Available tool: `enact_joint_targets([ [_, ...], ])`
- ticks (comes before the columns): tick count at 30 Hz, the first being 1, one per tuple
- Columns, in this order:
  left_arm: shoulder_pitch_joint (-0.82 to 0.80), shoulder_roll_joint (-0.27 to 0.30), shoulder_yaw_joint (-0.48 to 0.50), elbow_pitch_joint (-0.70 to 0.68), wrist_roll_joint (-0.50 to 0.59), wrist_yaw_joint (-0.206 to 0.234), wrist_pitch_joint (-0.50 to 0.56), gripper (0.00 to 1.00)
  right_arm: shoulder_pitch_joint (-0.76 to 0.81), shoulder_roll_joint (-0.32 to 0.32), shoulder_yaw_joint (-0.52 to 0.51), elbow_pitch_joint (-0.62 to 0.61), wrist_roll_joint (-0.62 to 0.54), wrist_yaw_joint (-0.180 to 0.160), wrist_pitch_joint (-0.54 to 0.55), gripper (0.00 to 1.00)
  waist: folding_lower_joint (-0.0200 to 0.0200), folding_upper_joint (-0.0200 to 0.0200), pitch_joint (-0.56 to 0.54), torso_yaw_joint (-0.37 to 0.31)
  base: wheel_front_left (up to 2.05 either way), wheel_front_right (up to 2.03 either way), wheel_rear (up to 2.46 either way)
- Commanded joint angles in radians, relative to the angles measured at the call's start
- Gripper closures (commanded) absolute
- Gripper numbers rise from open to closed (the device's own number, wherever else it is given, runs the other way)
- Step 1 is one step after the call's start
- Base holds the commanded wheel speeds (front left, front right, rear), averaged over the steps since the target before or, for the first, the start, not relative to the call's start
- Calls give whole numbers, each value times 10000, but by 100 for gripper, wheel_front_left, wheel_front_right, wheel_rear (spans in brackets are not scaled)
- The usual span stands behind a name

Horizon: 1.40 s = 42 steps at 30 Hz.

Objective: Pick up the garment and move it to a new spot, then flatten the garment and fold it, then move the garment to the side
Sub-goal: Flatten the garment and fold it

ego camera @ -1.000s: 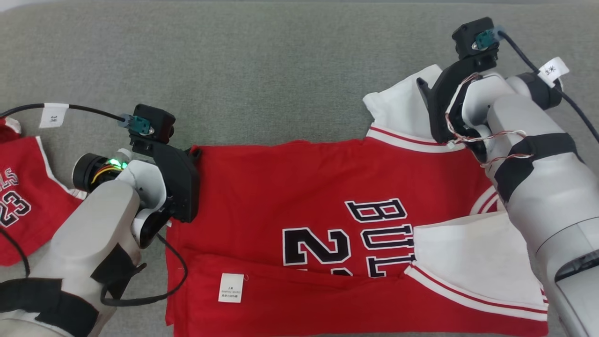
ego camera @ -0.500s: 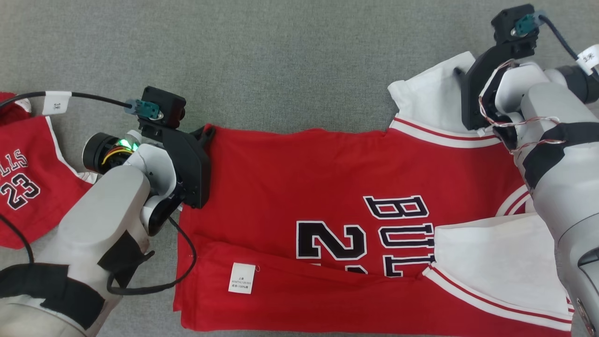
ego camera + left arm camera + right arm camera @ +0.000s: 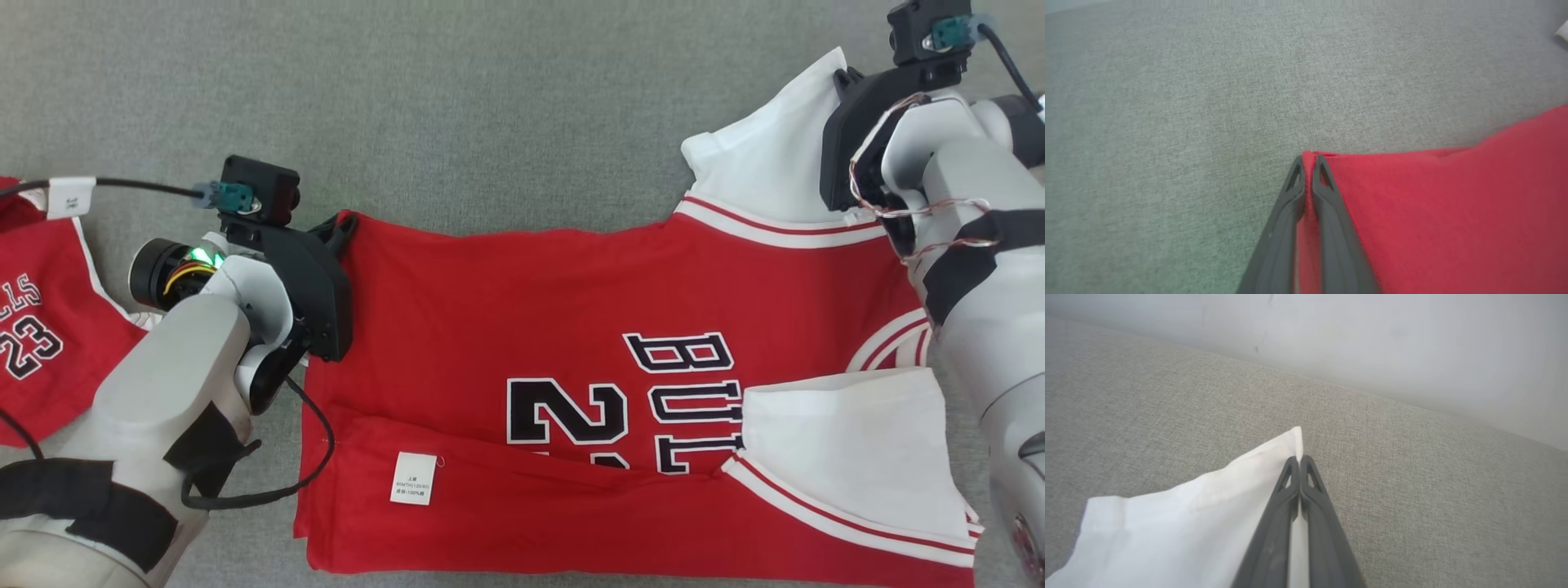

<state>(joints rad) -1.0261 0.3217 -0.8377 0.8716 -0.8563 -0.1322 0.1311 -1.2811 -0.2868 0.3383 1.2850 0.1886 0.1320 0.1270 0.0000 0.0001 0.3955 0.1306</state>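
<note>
The garment (image 3: pixel 571 327) is a red jersey with black-and-white lettering and white sleeves, lying spread on grey fabric with its lower edge folded up. My left gripper (image 3: pixel 341 222) is shut on its far left red corner (image 3: pixel 1308 157); the fingertips (image 3: pixel 1295 179) pinch the cloth. My right gripper (image 3: pixel 845 77) is shut on the tip of the far white sleeve (image 3: pixel 767 171). In the right wrist view the gripper (image 3: pixel 1299 459) nips the sleeve's pointed corner (image 3: pixel 1188 514).
A second red garment (image 3: pixel 41 327) with "23" lies at the left edge beside my left arm. A white care label (image 3: pixel 411 478) sits on the folded-up hem. A pale wall (image 3: pixel 1372 343) rises beyond the grey surface (image 3: pixel 490 106).
My right gripper has closed on the white sleeve's corner and drawn it out to a point toward the far right. The left grip is unchanged. The head view has shifted.
</note>
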Motion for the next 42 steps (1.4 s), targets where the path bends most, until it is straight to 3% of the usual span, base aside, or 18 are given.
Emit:
enact_joint_targets([
  [1,166,39,1,89,-114,29,-285,100,270,95,-133,33,-47,-29,-260,100,0,-1,-331,-140,0,0,0],
  [9,639,200,-137,201,-312,28,-994,100,854,124,-404,32,112,-29,-1089,100,0,-1,-1014,-362,0,0,0],
  [20,1600,461,-208,358,-470,29,-2189,100,2397,354,-430,-478,1244,-29,-2121,100,0,-1,-2287,-737,0,0,0],
  [31,3297,548,-29,621,-831,113,-3445,100,5090,65,100,-2258,2934,-29,-2426,100,0,-1,-3553,-1293,0,0,0],
  [42,5375,480,877,86,-1196,684,-3965,100,7870,-199,-408,-3981,4171,-29,-2457,100,0,-1,-4258,-1456,0,0,0],
])
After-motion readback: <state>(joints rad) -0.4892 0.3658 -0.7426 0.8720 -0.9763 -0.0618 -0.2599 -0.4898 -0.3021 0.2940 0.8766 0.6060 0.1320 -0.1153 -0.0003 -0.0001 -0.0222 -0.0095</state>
